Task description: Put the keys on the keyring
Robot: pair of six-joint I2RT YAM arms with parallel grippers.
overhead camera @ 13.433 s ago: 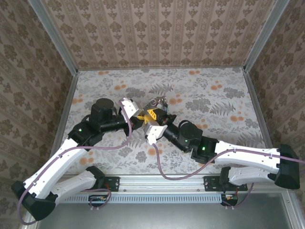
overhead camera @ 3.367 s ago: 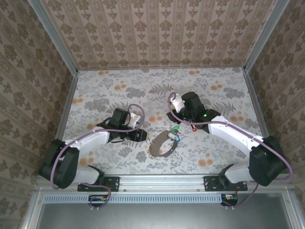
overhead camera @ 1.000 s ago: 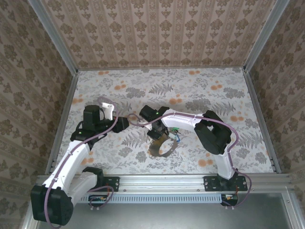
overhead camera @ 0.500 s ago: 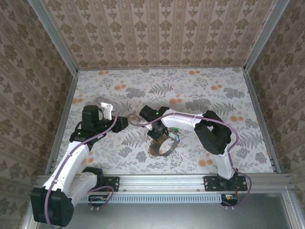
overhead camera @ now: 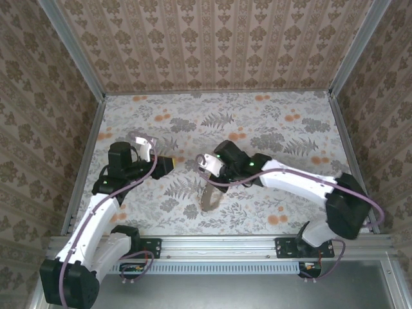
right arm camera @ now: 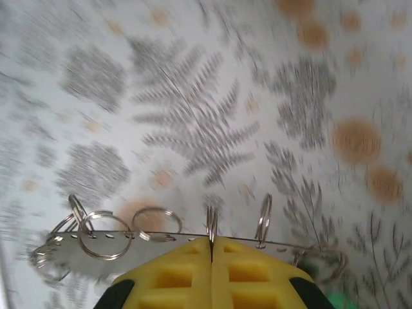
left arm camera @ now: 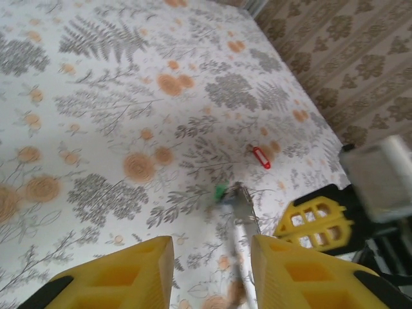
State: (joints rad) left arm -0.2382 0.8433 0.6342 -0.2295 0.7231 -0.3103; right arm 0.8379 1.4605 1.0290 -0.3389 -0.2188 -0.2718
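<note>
In the right wrist view my right gripper is shut on one thin metal ring of the keyring. That ring stands edge-on over a flat metal strip carrying several more rings. From above, the right gripper sits over the brown-grey strap loop. The left wrist view shows the green key lying by the blurred keyring. The red key lies apart, farther off. My left gripper is open with nothing between its fingers, a short way left of the strap.
The floral table is boxed in by patterned walls and a metal rail at the near edge. A purple cable trails along the left arm. The right arm's yellow finger shows at the right of the left wrist view.
The right gripper has shut on the keyring. The right arm has unfolded, its elbow swinging out to the right. The strap loop now looks narrower. The left gripper moved down and to the left.
</note>
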